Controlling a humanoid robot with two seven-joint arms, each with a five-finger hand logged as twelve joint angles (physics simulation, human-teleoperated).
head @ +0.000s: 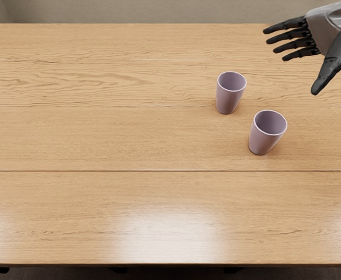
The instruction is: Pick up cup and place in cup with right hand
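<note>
Nearer cup [263,142], right hand [325,30] spread, pointing left

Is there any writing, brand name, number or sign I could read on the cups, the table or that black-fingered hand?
None that I can read: no text shows on the two cups, the table or the right hand.

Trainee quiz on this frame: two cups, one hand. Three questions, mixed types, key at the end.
1. True or false: the far cup and the near cup both stand upright on the table.
2. Which cup sits further right in the picture? A: the far cup. B: the near cup.
3. Fill in: the right hand, fingers spread, holds ____.

Key: 1 true; 2 B; 3 nothing.
</note>
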